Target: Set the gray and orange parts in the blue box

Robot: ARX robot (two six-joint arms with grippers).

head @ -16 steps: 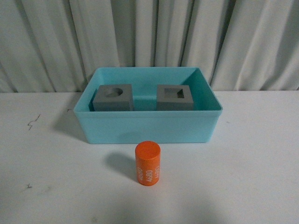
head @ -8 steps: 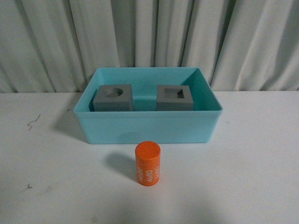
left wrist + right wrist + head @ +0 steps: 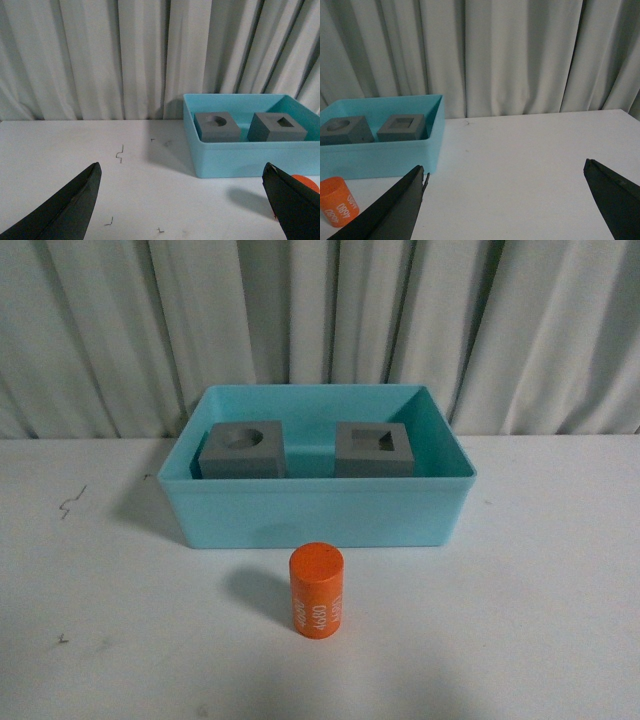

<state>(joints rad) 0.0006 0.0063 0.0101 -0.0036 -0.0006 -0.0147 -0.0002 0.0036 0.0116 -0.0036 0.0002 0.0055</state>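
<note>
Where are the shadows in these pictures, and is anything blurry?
Front view: the orange cylinder throws a soft shadow to its left on the white table, and the blue box does too; nothing looks blurry. Left wrist view: a gray shadow lies beside the box. Right wrist view: dimmer overall, the cylinder's digits readable.

2 gray cubes [image 3: 242, 449] [image 3: 373, 449] sit side by side in blue box [image 3: 320, 510]; orange cylinder [image 3: 318, 590] upright just outside, in front.

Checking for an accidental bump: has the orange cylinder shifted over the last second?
No. The orange cylinder stands upright in the same spot, with the same gap between it and the near wall of the blue box.
</note>
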